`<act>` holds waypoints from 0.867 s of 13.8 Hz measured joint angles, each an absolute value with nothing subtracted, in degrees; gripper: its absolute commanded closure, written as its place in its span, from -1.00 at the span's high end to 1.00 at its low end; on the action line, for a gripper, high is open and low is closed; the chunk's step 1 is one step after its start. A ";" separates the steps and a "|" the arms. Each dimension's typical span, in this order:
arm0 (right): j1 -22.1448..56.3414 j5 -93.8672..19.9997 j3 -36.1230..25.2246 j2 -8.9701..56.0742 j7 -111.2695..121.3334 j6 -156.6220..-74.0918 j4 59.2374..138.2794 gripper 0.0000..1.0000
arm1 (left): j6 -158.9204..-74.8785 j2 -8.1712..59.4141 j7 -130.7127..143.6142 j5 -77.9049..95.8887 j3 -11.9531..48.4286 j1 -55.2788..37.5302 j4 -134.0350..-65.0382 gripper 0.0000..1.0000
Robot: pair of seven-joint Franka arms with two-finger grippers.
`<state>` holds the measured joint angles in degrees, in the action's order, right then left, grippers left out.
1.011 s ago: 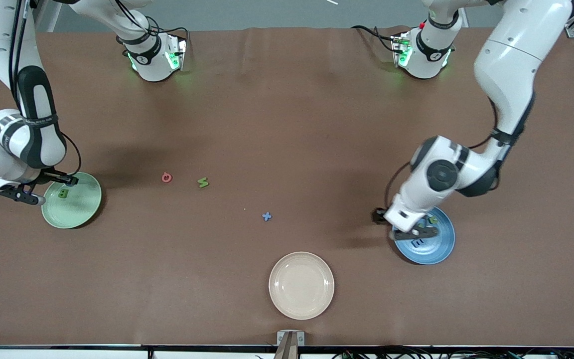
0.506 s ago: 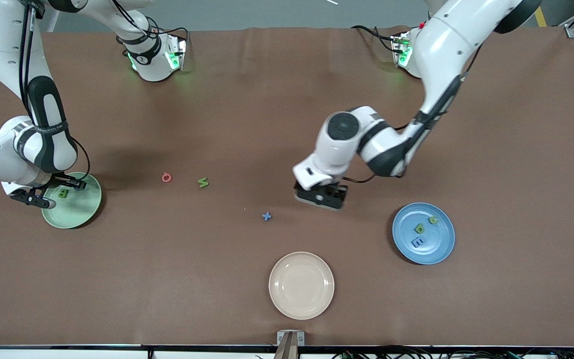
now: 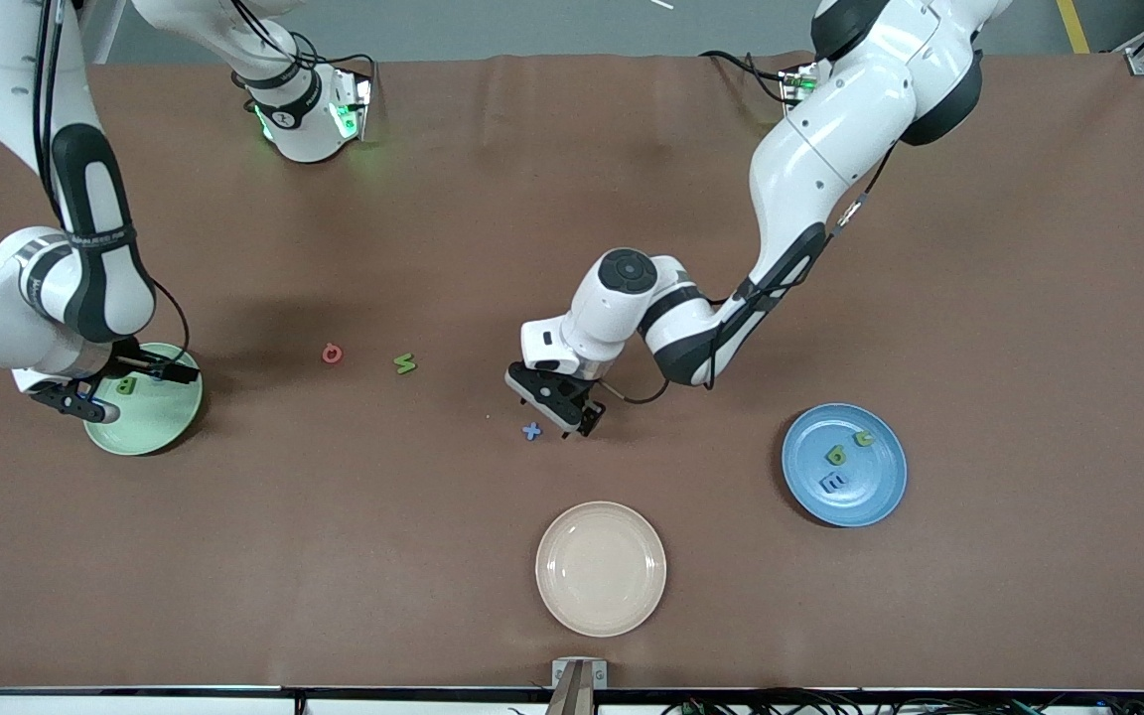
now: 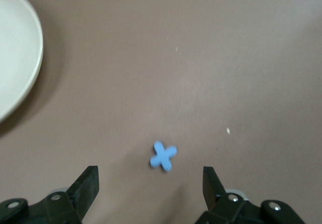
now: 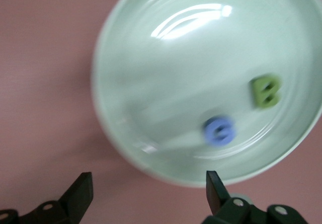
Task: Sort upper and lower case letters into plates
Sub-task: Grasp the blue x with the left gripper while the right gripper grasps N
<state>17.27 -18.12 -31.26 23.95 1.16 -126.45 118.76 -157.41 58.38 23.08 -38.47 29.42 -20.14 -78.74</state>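
Note:
A blue cross-shaped letter [image 3: 531, 431] [image 4: 163, 156] lies mid-table. My left gripper [image 3: 554, 407] [image 4: 149, 189] hangs open just above and beside it, holding nothing. The pale green plate [image 3: 150, 425] [image 5: 166, 58] sits at the right arm's end and holds a green B [image 3: 125, 385] [image 5: 265, 90] and a round blue letter [image 5: 220, 131]. My right gripper [image 3: 127, 390] [image 5: 148, 191] is open over this plate, empty. The blue plate [image 3: 880, 487] holds two green letters [image 3: 836, 455] and one blue letter [image 3: 833, 483]. A pinkish red letter [image 3: 333, 353] and a green letter [image 3: 404, 363] lie loose on the table.
A cream-beige plate [image 3: 600, 568] [image 4: 15, 58] stands empty, nearer to the front camera than the cross-shaped letter. The brown table top [image 3: 572, 199] is bare toward the arms' bases.
My left arm has swung from over the blue plate to the blue cross-shaped letter. My right gripper has opened over the green plate.

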 measured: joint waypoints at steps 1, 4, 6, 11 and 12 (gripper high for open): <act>19.90 -18.13 -31.15 22.82 -5.48 -125.18 118.78 1.00 | -159.08 59.49 21.65 -38.48 29.42 -20.12 -77.75 0.59; 29.02 -18.20 -30.61 21.85 -25.67 -124.50 118.91 1.00 | -162.82 62.20 20.21 -38.48 29.18 -20.50 -76.48 0.52; 34.74 -19.86 -30.31 21.89 -36.40 -125.42 119.24 1.00 | -165.87 63.28 20.14 -38.49 27.23 -21.71 -76.36 0.45; 45.32 -27.06 -30.17 24.13 -50.89 -132.73 119.80 1.00 | -167.05 63.77 20.11 -38.49 24.81 -23.24 -76.02 0.10; 46.71 -28.09 -30.16 25.27 -52.72 -134.31 119.81 1.00 | -167.05 63.78 20.11 -38.49 24.77 -23.26 -76.01 0.09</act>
<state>46.71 -28.09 -30.16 25.27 -52.72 -134.31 119.81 -167.05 63.78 20.11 -38.49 24.77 -23.26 -76.01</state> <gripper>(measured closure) 0.000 0.379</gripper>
